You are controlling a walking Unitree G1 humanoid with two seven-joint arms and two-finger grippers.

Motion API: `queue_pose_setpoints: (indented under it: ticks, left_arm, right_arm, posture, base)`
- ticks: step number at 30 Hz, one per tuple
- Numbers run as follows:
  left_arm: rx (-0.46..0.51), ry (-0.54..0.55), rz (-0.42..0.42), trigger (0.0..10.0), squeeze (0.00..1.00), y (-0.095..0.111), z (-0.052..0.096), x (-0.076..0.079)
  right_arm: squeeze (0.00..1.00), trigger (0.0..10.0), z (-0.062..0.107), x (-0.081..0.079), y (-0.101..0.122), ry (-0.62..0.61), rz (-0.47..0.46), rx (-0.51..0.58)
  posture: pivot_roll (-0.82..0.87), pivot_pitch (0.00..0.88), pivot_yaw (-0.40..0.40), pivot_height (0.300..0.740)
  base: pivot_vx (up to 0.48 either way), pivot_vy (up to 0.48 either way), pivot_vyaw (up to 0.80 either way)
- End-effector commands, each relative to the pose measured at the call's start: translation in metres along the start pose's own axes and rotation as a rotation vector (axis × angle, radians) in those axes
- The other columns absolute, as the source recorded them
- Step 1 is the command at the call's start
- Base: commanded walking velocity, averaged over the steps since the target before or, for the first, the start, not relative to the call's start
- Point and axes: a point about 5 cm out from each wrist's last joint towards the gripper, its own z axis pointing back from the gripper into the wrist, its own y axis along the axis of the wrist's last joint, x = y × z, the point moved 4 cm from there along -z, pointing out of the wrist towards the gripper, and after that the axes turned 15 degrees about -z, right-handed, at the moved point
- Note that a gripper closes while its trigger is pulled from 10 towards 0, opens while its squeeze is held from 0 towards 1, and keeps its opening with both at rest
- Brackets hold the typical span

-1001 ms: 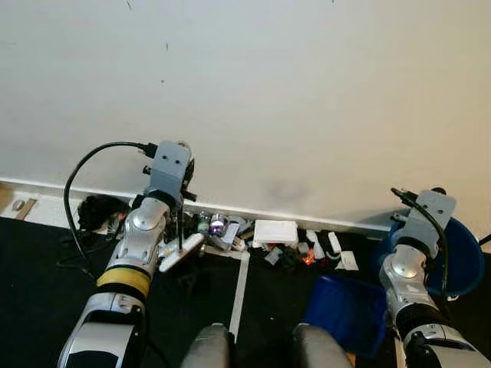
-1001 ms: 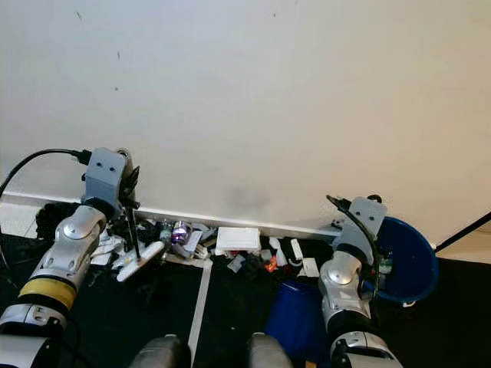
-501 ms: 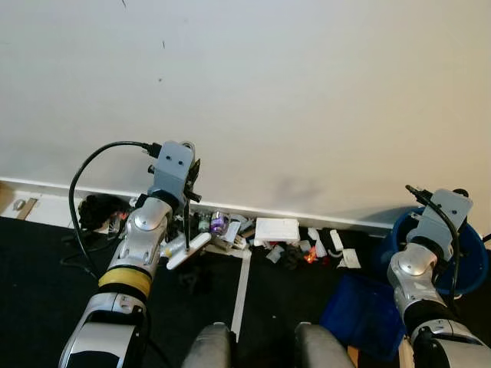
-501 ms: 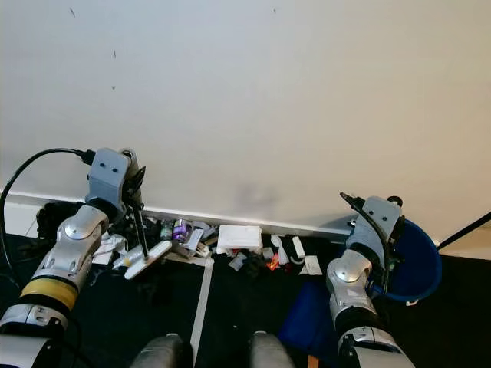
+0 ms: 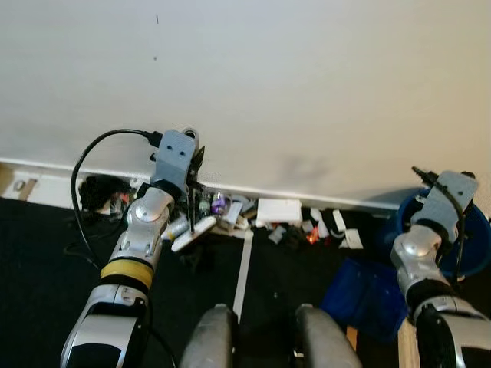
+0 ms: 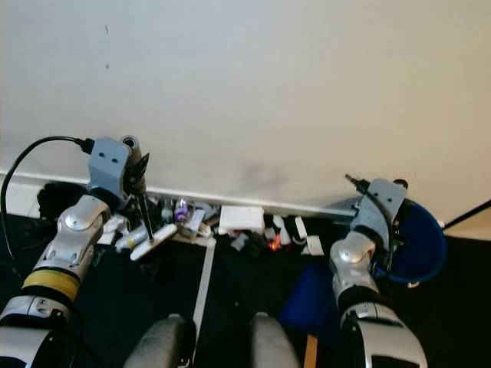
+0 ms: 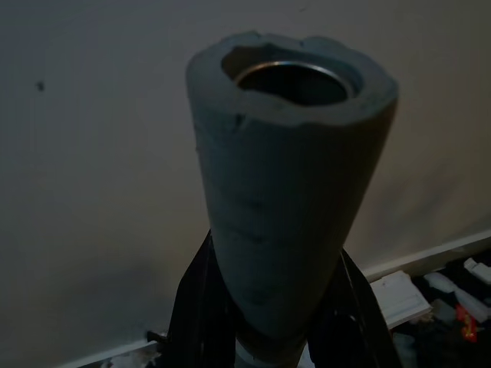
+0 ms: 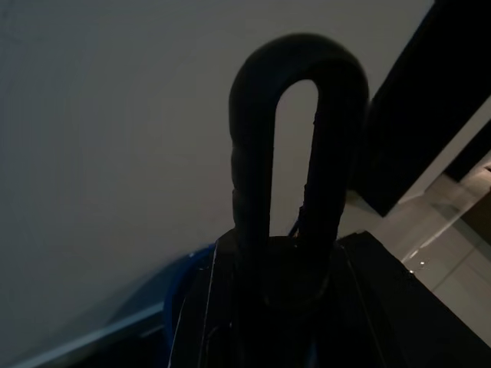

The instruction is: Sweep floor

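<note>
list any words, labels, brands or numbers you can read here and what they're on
None can be read.
The white box in the litter by the wall shows no print.
The purple-labelled item beside it is too small and blurred to read.
The broom handle and dustpan handle carry no text.

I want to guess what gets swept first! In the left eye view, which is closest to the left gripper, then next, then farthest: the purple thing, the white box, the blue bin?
1. Purple thing, just right of the left gripper.
2. White box, middle of the wall.
3. Blue bin, far right corner.
</note>
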Motion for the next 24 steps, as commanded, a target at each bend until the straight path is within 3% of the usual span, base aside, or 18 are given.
queue_pose_setpoints:
  ticks: [1, 3, 9, 16, 19, 21, 24]
  left_arm:
    - [0.083, 0.015, 0.021, 10.0, 0.00, 0.018, -0.004, -0.002]
    - [0.101, 0.017, 0.026, 10.0, 0.00, 0.021, -0.005, -0.004]
    - [0.139, 0.033, 0.042, 10.0, 0.00, 0.031, -0.006, -0.007]
    - [0.157, 0.040, 0.040, 10.0, 0.00, 0.034, -0.005, -0.009]
    - [0.166, 0.044, 0.038, 10.0, 0.00, 0.036, -0.005, -0.011]
    - [0.174, 0.054, 0.035, 10.0, 0.00, 0.039, -0.007, -0.017]
    - [0.177, 0.064, 0.031, 10.0, 0.00, 0.040, -0.008, -0.020]
  right_arm:
    - [0.00, 10.0, 0.003, -0.007, -0.004, 0.030, -0.067, -0.039]
    - [0.00, 10.0, 0.003, -0.018, 0.000, 0.054, -0.150, -0.042]
    - [0.00, 10.0, 0.009, -0.044, 0.011, 0.095, -0.275, -0.032]
    - [0.00, 10.0, 0.017, -0.064, 0.015, 0.152, -0.325, -0.033]
    - [0.00, 10.0, 0.020, -0.075, 0.021, 0.192, -0.359, -0.025]
    - [0.00, 10.0, 0.022, -0.091, 0.032, 0.248, -0.409, -0.005]
    - [0.00, 10.0, 0.023, -0.097, 0.037, 0.269, -0.424, 0.009]
  posture:
    - [0.12, 0.233, -0.003, 0.740]
    - [0.11, 0.235, -0.006, 0.740]
    - [0.11, 0.222, -0.008, 0.740]
    - [0.11, 0.207, -0.011, 0.740]
    - [0.11, 0.204, -0.010, 0.740]
    - [0.10, 0.218, -0.013, 0.740]
    - [0.10, 0.205, -0.011, 0.740]
  base:
    - [0.000, 0.000, 0.00]
    - [0.000, 0.000, 0.00]
    - [0.000, 0.000, 0.00]
    - [0.000, 0.000, 0.00]
    - [0.000, 0.000, 0.00]
    - [0.000, 0.000, 0.00]
    - [0.000, 0.000, 0.00]
